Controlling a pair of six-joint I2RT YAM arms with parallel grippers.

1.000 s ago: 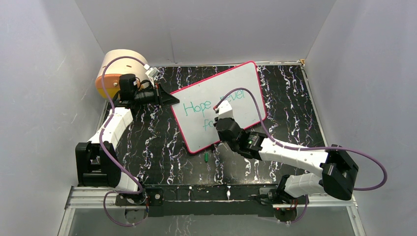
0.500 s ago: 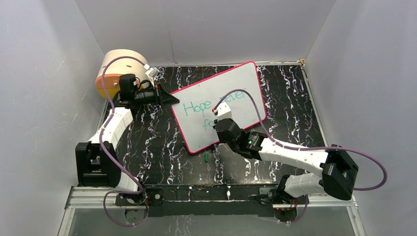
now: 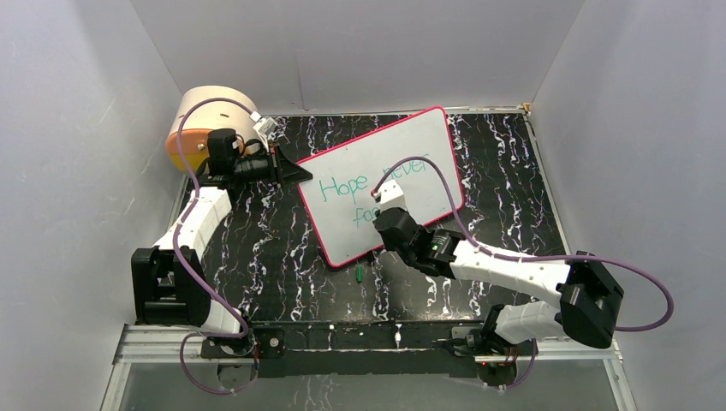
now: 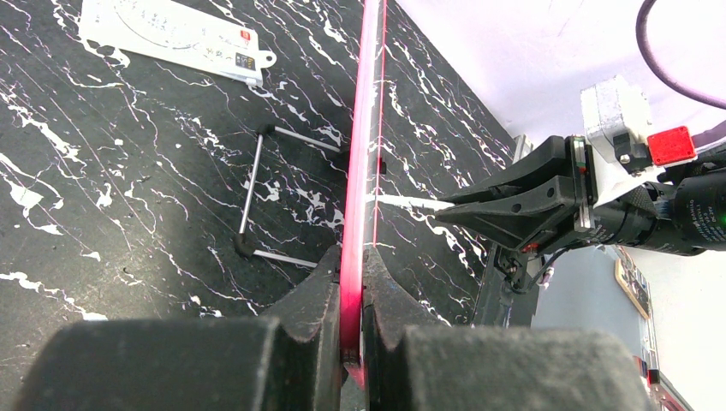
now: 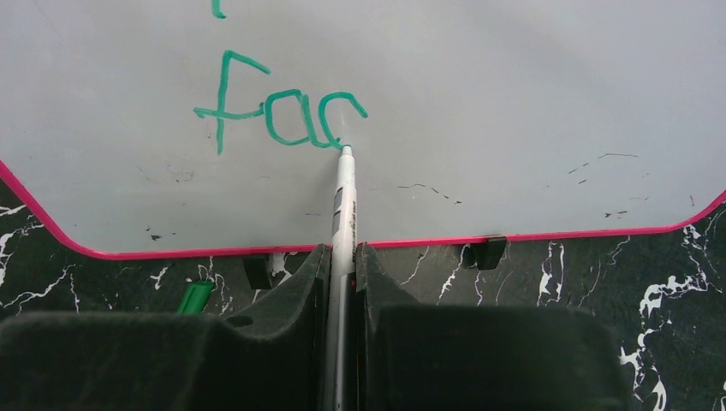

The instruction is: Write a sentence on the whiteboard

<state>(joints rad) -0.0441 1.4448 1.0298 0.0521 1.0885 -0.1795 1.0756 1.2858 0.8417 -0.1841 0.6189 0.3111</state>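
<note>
The whiteboard (image 3: 419,141), white with a pink-red rim, stands tilted on the black marbled table. The sentence (image 3: 342,187) in teal-green reads "Hope never" on the top line. The second line reads "fac" in the right wrist view (image 5: 274,120). My left gripper (image 3: 301,174) is shut on the board's left rim, seen edge-on in the left wrist view (image 4: 370,103) between the jaws (image 4: 351,282). My right gripper (image 3: 379,216) is shut on a white pen (image 5: 344,197). The pen's tip touches the board at the end of the "c".
A green pen cap (image 3: 360,274) lies on the table just before the board's near edge; it also shows in the right wrist view (image 5: 194,297). A tan round container (image 3: 210,120) stands at the back left. A small white printed card (image 4: 167,38) and a wire stand (image 4: 257,193) lie behind the board.
My right gripper has shifted slightly toward the board's near edge with the pen while the second line grows. The left gripper and the board have not moved.
</note>
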